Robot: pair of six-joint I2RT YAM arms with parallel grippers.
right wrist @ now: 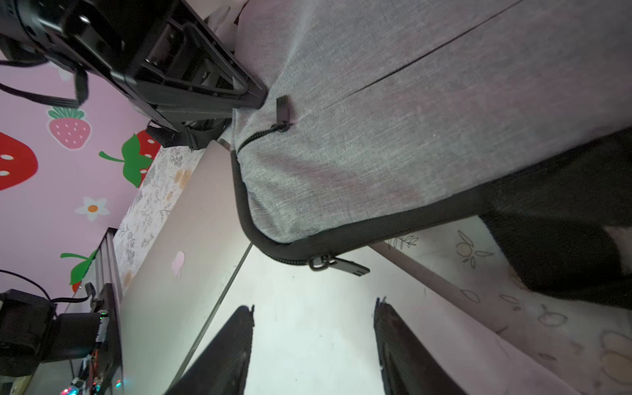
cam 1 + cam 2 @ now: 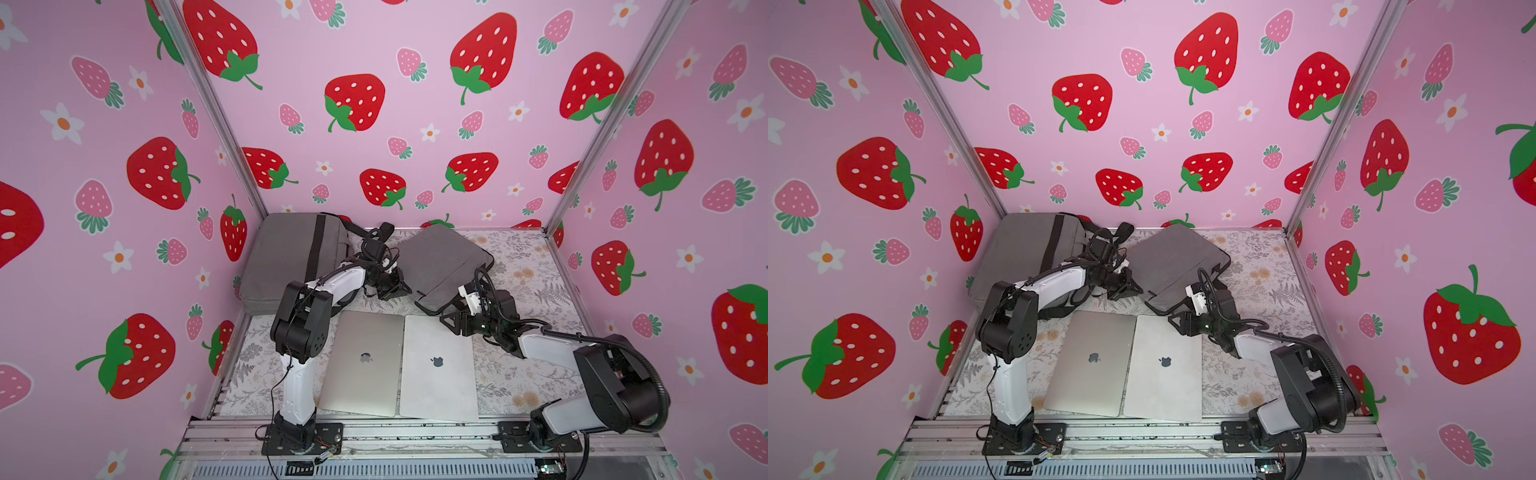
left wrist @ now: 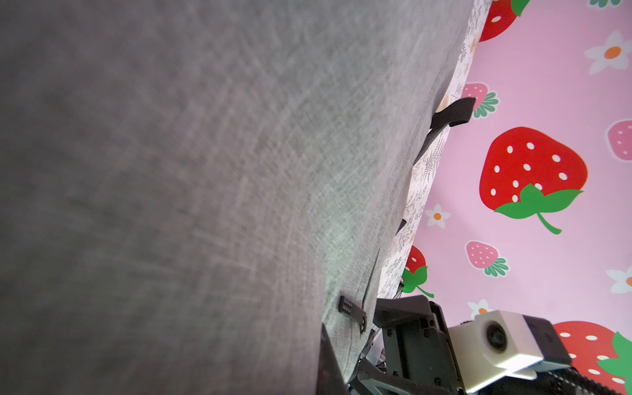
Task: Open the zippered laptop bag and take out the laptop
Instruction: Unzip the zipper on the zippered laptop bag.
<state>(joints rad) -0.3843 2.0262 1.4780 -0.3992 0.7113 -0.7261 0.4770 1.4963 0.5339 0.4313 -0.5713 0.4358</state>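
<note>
Still on the unzipping step, I reckon. My right gripper (image 1: 314,307) is spread, with the zipper pull (image 1: 342,266) just ahead of its tips, untouched. The left gripper (image 1: 261,98) pinches the laptop bag (image 1: 410,119) corner. Next I'd ease forward and clamp that pull.

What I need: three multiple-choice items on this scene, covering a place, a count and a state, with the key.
1. The lighter laptop lies: A) inside a bag; B) on the table beside the darker laptop; C) on the metal rail.
2. Grey bags in view: A) one; B) three; C) two.
3. The right claw is: A) open, empty; B) shut on a zip pull; C) shut on a laptop.
Key: B, both lie flat, side by side; C, a larger bag and a smaller bag; A, its fingers stand apart, nothing between.
</note>
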